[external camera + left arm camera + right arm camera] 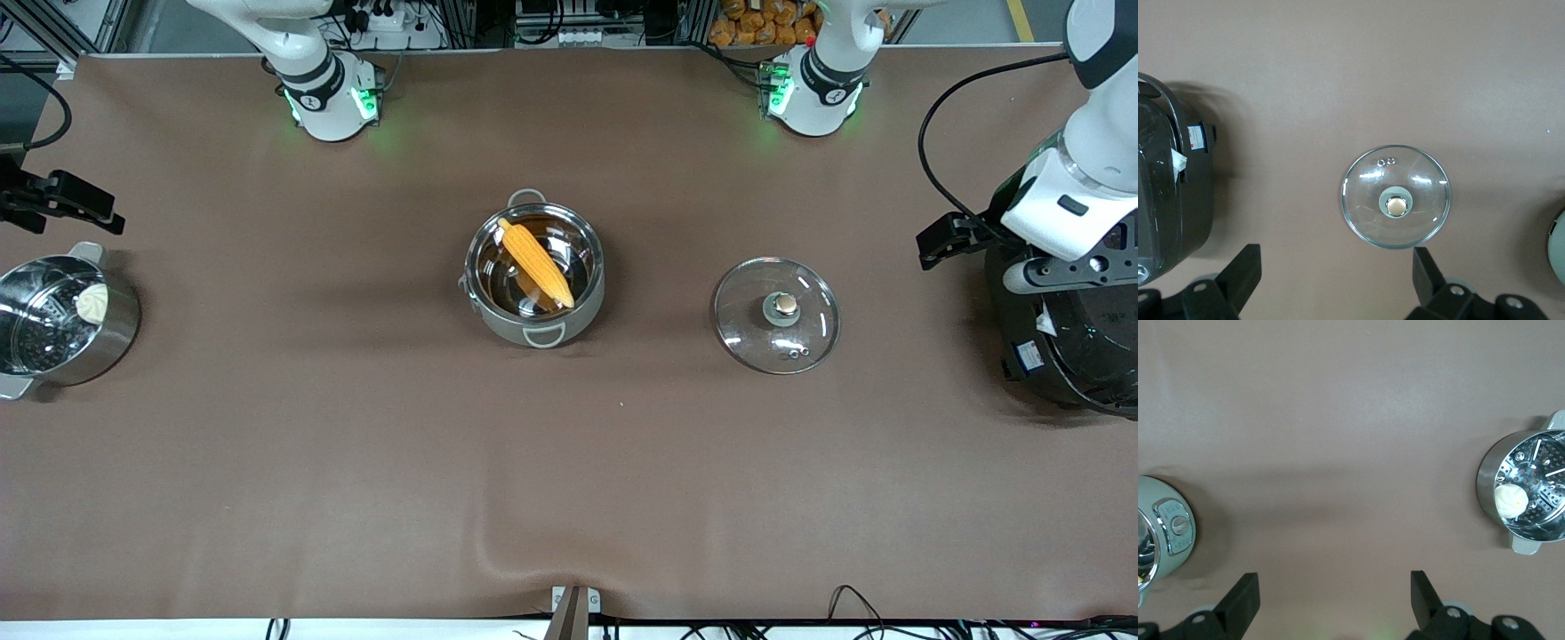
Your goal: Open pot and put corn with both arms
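At bench (356,444) centre, the yellow-orange corn cob (536,263) is lying inside the shiny steel pot (534,277); the clear glass lid (776,314) is lying apart; left gripper (1335,280) and right gripper (1335,600) are hovering at opposite ends, fingers spread.

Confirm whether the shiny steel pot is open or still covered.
Open. The round stainless-steel pot has no cover; the yellow-orange corn cob lies inside it, and its clear glass lid rests on the brown table beside it.

The pot (534,276) is polished, mirror-bright steel, and its lid (776,315) is clear glossy glass with a coppery metal knob (785,305). The tabletop (356,444) wears a matt brown cloth, slightly rippled. The corn (536,261) looks bumpy and faintly waxy.
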Action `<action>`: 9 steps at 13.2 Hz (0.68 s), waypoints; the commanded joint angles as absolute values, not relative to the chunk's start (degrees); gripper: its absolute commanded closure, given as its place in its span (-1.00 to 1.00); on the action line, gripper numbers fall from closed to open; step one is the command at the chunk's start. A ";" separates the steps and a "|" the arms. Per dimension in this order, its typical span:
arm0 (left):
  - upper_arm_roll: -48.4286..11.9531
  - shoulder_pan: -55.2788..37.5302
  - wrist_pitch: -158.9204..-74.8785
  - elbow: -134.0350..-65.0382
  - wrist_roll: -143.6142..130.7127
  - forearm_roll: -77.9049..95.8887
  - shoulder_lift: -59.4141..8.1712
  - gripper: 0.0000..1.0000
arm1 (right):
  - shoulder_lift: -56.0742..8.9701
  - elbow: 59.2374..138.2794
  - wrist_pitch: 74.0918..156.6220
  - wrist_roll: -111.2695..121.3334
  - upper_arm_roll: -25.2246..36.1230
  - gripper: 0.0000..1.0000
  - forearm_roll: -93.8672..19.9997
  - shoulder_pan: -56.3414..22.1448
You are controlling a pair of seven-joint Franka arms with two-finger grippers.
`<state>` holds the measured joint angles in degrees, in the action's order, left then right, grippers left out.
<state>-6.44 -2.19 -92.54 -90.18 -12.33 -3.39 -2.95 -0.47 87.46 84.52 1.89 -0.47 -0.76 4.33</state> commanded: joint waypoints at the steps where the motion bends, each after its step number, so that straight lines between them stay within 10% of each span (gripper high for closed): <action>1: -6.50 -2.11 -92.64 -90.26 -10.90 -4.13 -1.41 -1.00 | -0.09 87.45 84.73 0.97 -1.41 -1.00 -3.42 5.71; 9: -6.86 -2.11 -90.62 -88.86 -9.76 -3.26 -1.32 -1.00 | -0.09 87.36 86.04 1.23 -1.23 -1.00 -3.25 5.36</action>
<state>-6.67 -2.19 -91.98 -89.53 -11.18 -3.39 -1.74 -0.47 87.46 85.60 1.72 -0.43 -2.06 4.33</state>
